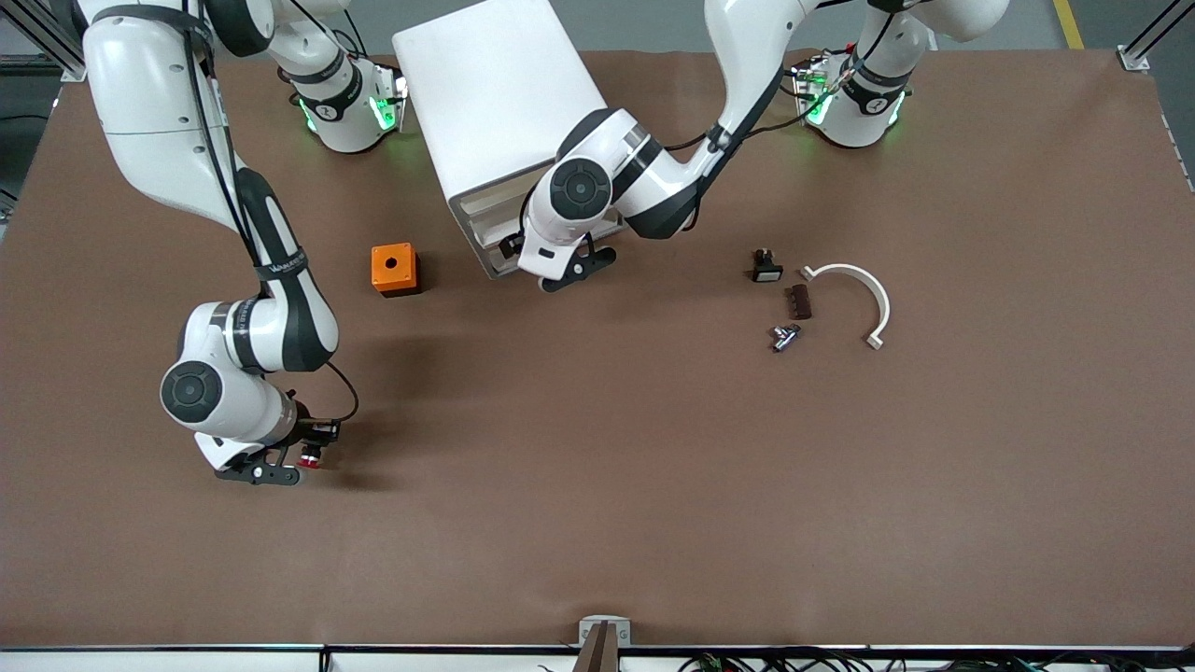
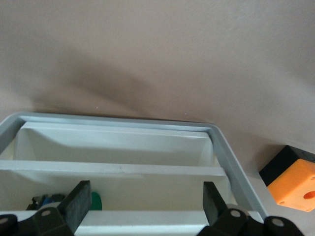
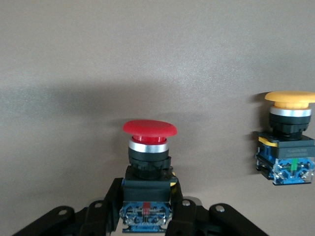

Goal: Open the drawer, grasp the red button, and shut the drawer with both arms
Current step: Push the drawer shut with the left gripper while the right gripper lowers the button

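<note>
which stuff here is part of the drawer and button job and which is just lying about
Job: drawer, open in the white cabinet; red button, held by right gripper; left gripper, open at the drawer.

Lying about: orange box, yellow-capped button, white curved piece, small parts.

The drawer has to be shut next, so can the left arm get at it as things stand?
Probably yes. The left gripper hangs open right above the open drawer, nothing between them. The right gripper holds the red button, well clear.
</note>
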Robot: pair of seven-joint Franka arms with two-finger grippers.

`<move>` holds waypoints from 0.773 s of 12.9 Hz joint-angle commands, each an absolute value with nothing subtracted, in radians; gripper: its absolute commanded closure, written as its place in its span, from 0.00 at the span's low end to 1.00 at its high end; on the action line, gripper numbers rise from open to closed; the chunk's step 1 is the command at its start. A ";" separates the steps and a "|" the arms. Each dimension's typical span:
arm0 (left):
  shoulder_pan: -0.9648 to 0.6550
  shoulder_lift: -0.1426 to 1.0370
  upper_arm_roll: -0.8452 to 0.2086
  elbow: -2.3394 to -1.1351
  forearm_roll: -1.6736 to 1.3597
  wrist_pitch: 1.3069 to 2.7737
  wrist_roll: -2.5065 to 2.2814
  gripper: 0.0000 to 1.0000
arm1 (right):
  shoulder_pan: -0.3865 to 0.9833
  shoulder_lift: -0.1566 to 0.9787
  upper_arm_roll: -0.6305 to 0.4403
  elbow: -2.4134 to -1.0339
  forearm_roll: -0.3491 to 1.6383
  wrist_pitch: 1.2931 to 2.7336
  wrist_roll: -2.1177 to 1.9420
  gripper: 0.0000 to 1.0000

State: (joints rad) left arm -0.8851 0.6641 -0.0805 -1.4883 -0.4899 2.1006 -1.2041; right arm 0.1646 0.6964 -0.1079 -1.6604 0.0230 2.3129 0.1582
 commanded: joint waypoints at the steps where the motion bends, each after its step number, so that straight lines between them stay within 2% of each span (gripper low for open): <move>1: -0.888 0.658 -0.083 -1.520 -0.546 2.117 -1.203 0.00 | 0.141 0.703 -0.089 -1.660 0.014 2.326 0.146 0.99; 9: -0.877 0.653 -0.097 -1.523 -0.537 2.111 -1.190 0.00 | 0.123 0.712 -0.089 -1.687 0.012 2.370 0.103 0.98; 10: -0.871 0.646 -0.094 -1.523 -0.531 2.111 -1.193 0.00 | 0.123 0.710 -0.089 -1.686 0.012 2.368 0.103 0.87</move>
